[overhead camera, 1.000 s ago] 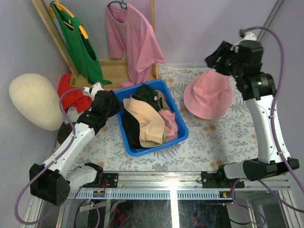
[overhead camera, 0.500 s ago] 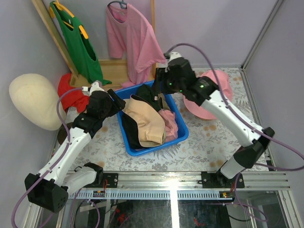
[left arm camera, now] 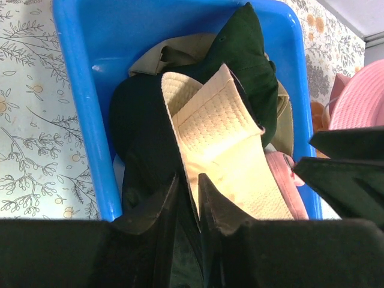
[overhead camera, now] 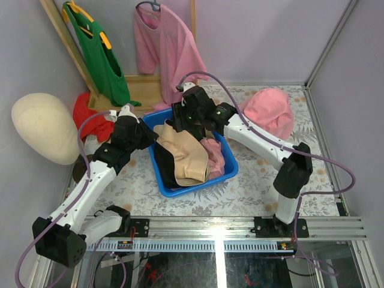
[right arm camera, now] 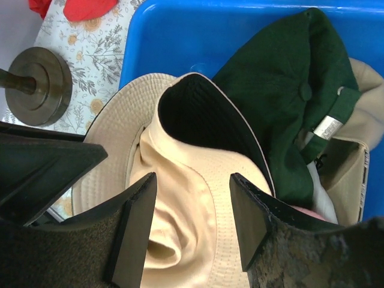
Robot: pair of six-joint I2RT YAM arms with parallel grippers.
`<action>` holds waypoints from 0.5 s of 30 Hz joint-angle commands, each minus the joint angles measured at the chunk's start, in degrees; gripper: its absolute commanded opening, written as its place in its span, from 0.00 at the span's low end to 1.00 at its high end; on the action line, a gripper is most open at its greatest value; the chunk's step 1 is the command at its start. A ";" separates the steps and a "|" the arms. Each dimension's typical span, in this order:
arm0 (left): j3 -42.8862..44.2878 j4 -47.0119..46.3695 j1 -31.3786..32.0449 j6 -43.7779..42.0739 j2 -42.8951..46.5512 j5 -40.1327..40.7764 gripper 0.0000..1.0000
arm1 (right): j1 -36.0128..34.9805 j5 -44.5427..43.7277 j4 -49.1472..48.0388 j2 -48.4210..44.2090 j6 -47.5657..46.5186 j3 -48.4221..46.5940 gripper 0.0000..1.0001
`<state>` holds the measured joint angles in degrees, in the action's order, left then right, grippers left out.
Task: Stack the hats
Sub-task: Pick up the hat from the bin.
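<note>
A blue bin (overhead camera: 230,168) holds several hats. On top lies a black and tan hat (overhead camera: 187,157), its tan lining showing (left arm camera: 222,132). Behind it sits a dark green cap (right arm camera: 288,90), and a pink cap (overhead camera: 216,153) lies at the bin's right side. My left gripper (left arm camera: 188,180) is at the bin's left wall, its jaws pinched on the thin brim of the black and tan hat. My right gripper (right arm camera: 193,180) hangs open just above that hat's tan crown (right arm camera: 180,150), touching nothing. A pink bucket hat (overhead camera: 270,111) rests alone on the table at the right.
A cream mannequin head (overhead camera: 42,126) and red cloth (overhead camera: 90,117) lie at the left. A green shirt (overhead camera: 99,54) and a pink shirt (overhead camera: 171,48) hang from a wooden rack (overhead camera: 141,87) behind the bin. A round metal weight (right arm camera: 36,75) stands left of the bin.
My right arm swung from over the pink bucket hat leftward to over the bin. My left gripper closed on the hat's brim.
</note>
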<state>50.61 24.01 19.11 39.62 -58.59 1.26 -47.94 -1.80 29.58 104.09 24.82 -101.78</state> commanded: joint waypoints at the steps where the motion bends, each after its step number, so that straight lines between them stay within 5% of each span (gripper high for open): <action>1: -0.37 -1.56 -0.20 -1.83 -0.70 -1.84 0.13 | -0.35 2.31 -4.35 2.26 -3.98 -1.62 0.59; 15: 2.33 0.63 -0.21 -4.69 -3.21 -0.62 0.02 | -0.39 3.56 -2.09 11.32 -11.00 -11.24 0.60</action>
<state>50.94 24.05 19.11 36.99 -61.52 0.82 -47.97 -0.12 27.92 114.87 17.08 -109.19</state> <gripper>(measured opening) 0.029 0.601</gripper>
